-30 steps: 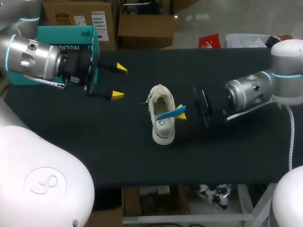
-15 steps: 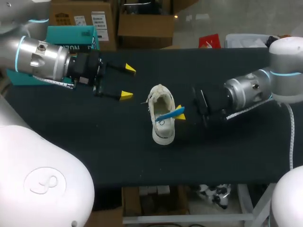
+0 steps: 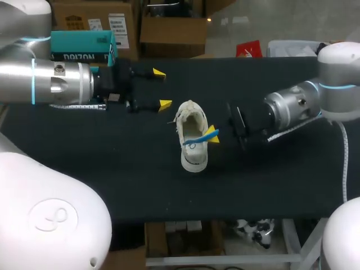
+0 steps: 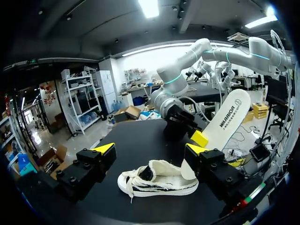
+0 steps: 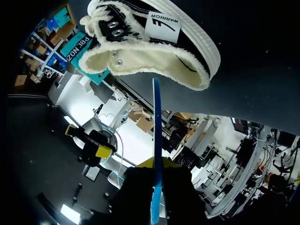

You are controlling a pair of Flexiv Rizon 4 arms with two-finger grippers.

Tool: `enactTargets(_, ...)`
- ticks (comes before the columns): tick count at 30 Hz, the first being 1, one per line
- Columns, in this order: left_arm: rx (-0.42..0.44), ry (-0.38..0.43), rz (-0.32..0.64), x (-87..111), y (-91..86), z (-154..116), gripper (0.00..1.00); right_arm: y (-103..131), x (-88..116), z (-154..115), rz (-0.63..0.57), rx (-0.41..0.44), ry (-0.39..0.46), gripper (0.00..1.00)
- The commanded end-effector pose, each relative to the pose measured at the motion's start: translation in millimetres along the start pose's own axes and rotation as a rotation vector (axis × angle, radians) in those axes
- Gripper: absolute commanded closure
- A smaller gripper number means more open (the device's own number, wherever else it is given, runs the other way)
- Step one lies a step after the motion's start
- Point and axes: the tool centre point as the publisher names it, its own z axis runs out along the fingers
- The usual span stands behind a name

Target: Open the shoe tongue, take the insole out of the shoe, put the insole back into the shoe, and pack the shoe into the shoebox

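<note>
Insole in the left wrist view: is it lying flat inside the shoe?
No, the insole stands tilted up above the shoe, gripped between the fingers of the right gripper.

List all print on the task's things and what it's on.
insole: a dark brand word along its pale top face.
shoe: a white tag with a logo and the same word.
shoebox: dark lettering on its teal side, partly readable.
I quote no brand names.

1 table (image 3: 140, 185): black matte top (cloth-like, no sheen), runs almost the full width of the head view, front edge straight, evenly lit.
</note>
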Motion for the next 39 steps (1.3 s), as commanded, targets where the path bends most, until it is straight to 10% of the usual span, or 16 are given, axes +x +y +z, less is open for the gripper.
enactTargets(1, -0.188, -0.687, -0.052, 6.3, -15.2, -4, 0.0, 4, 3, -1, -0.002, 0.013, -0.009, 1.0)
enactTargets(17, -0.395, -0.811, -0.174, -14.1, -27.2, -4, 0.0, 16, 4, -5, -0.032, 0.045, -0.021, 1.0)
enactTargets(39, -0.429, -0.521, -0.42, -43.8, -11.5, -28, 0.0, 29, 8, -6, -0.021, 0.062, -0.009, 1.0)
